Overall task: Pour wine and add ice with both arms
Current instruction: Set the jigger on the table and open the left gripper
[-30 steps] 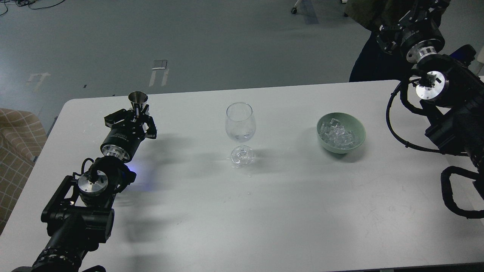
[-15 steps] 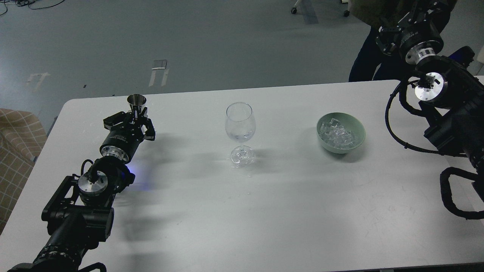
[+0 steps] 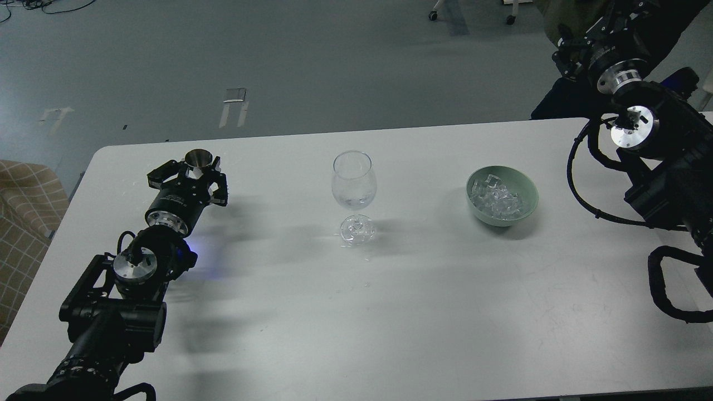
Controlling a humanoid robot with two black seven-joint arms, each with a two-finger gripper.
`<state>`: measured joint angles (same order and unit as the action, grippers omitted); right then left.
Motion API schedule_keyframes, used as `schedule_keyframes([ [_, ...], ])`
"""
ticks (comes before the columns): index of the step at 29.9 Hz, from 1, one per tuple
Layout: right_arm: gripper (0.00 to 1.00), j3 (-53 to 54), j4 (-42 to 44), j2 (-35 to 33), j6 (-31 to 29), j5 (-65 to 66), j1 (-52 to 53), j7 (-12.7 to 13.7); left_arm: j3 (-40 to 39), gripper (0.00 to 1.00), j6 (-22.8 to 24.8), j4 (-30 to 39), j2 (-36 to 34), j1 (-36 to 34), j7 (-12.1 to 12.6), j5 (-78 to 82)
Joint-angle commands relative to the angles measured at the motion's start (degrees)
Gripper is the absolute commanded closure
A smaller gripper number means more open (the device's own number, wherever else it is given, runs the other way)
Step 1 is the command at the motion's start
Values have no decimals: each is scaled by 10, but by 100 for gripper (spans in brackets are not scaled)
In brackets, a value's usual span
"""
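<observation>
Dim, cool light; soft shadows

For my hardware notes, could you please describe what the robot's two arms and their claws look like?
Both arms are bulky, black and jointed. The left arm has silver round joint caps, a small black cable loop, a blue glow beside its wrist, and a black claw on a cylindrical wrist with faint white lettering. The right arm matches, with thick looped black cables and a silver-ringed wrist.

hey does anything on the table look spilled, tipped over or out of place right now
Nothing stands out. The wine glass stands upright mid-table, and the green bowl sits level with the ice inside it. The left gripper is at the small metal cup, which looks upright. No puddle shows.
</observation>
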<state>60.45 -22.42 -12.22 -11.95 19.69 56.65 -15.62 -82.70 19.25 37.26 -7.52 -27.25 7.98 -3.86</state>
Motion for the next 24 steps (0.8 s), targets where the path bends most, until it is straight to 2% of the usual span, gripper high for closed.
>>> schedule_keyframes([
  [1, 0, -1, 0, -2, 0, 0, -1, 0, 1, 58, 0, 0, 1, 0, -1, 1],
  [9, 0, -1, 0, -2, 0, 0, -1, 0, 1, 51, -1, 0, 1, 1, 1, 1],
  [12, 0, -1, -1, -2, 0, 0, -1, 0, 1, 43, 0, -1, 2, 1, 3, 2],
  [24, 0, 0, 0, -5, 0, -1, -8, 0, 1, 42, 0, 2, -1, -2, 5, 3],
])
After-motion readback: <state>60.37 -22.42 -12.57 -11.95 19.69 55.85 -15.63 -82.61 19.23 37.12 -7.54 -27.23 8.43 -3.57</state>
